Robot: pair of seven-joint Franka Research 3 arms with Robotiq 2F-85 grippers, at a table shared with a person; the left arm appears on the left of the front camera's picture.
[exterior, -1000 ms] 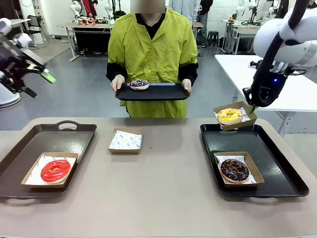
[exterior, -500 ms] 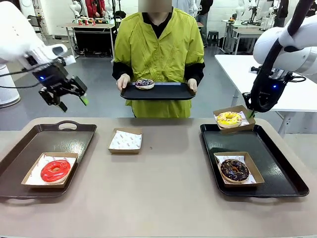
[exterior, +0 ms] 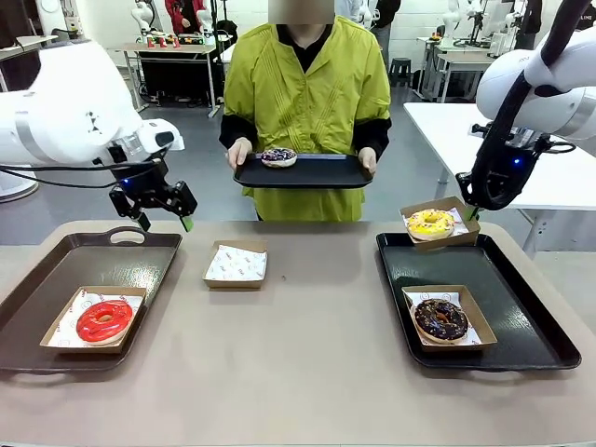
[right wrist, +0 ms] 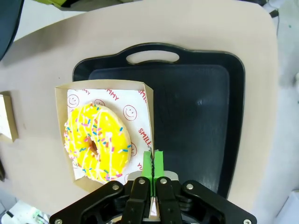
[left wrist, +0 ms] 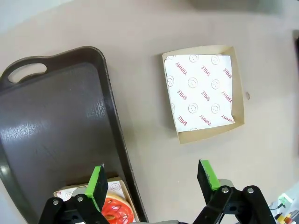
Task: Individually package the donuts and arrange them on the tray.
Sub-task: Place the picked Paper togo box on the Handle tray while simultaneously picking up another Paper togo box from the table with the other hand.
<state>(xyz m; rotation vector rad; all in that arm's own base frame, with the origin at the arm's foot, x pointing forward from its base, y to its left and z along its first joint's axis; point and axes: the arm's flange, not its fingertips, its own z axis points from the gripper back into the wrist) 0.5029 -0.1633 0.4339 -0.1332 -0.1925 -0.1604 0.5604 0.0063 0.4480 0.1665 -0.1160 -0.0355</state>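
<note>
The right hand [exterior: 475, 207] is shut, its green pads pinched together on the rim of a box [exterior: 452, 233]. The yellow donut [exterior: 430, 222] lies in that box, just beside the fingertips; in the right wrist view the right hand [right wrist: 153, 158] grips the box [right wrist: 63, 107] at the rim nearest the camera, and the yellow donut [right wrist: 97, 141] sits to the picture's left of the pads, touching the printed liner. The box hangs tilted at the far left corner of the right tray [exterior: 521, 317], partly over the tray [right wrist: 196, 93] and partly over the counter [exterior: 317, 372]; whether it touches either I cannot tell. Nearer the robot on the same tray, the chocolate donut [exterior: 440, 318] sits boxed and flat.

The left hand [exterior: 166, 222] stands wide and holds nothing, above the far right corner of the left tray [exterior: 93, 256]. In its wrist view the left hand [left wrist: 153, 176] has the counter between its fingers, with the left tray [left wrist: 56, 116] along one side. The red donut [left wrist: 117, 212] shows just past one fingertip, boxed on that tray. The red donut [exterior: 104, 320] lies on the tray's near part, well apart from the hand. An empty box [left wrist: 201, 91] lies on the counter beyond the fingers, between the trays [exterior: 236, 264].

Across the counter, a person [exterior: 307, 84] holds a carried tray [exterior: 307, 172] with the purple donut [exterior: 278, 156] a little left of its middle.
</note>
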